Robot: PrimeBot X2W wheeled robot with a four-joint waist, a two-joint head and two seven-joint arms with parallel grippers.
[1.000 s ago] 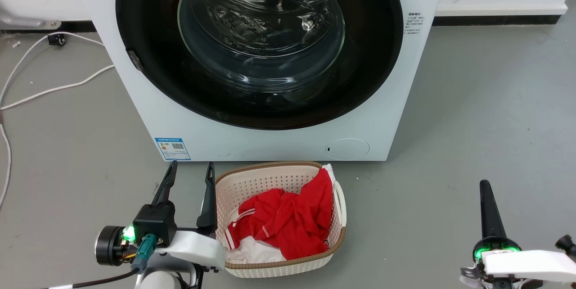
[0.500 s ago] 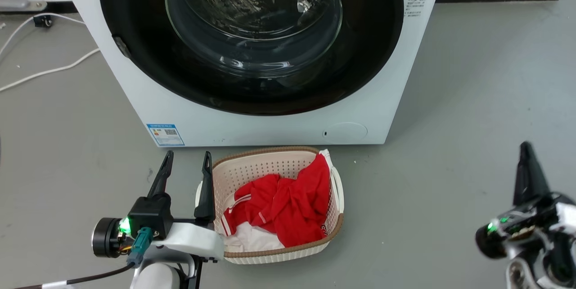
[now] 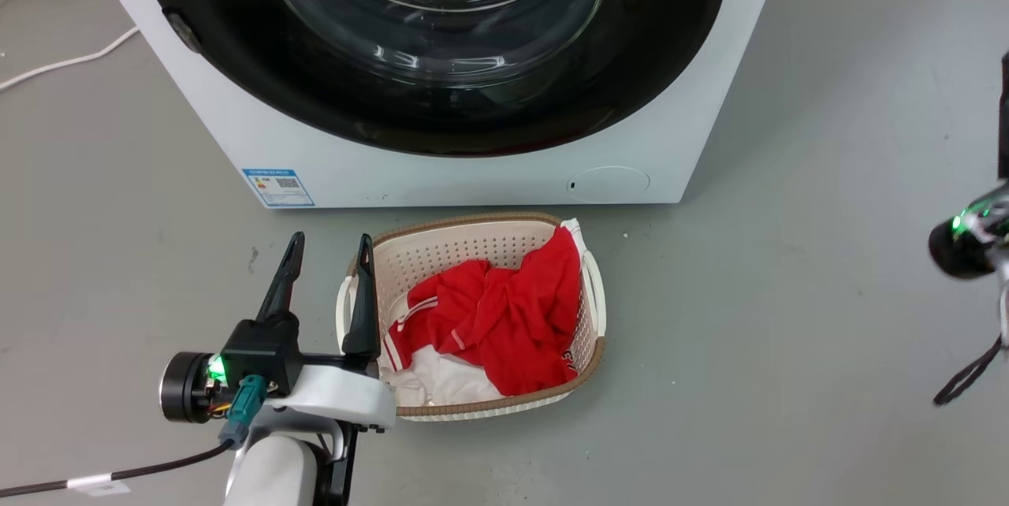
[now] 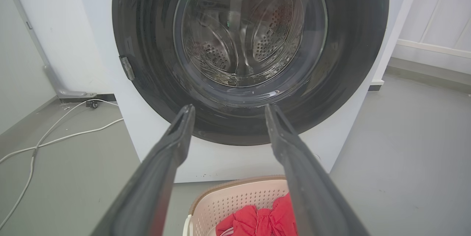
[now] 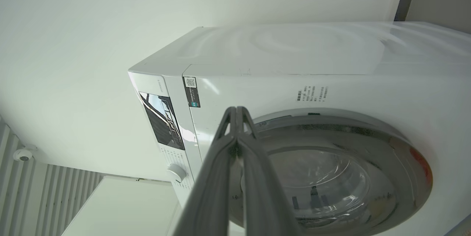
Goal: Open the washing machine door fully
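Nearest you, your left gripper (image 3: 331,239) hangs over the floor just beside the laundry basket (image 3: 465,254), its jaws parted and holding nothing. Your right gripper (image 5: 235,110) has its jaws pressed together, empty, and is aimed near the rim of the washing machine door (image 5: 331,177), apart from it. Beyond the basket, the door sits flush in the washing machine (image 3: 473,179), ahead of both grippers.

The left gripper (image 3: 331,242) has two long dark tapering fingers (image 3: 363,309) on a black block (image 3: 264,348) lit green, joined to a glossy white forearm (image 3: 347,403). A teal plug (image 3: 248,399) and tagged black cable (image 3: 158,465) trail below; the right wrist (image 3: 958,242) glows green too.
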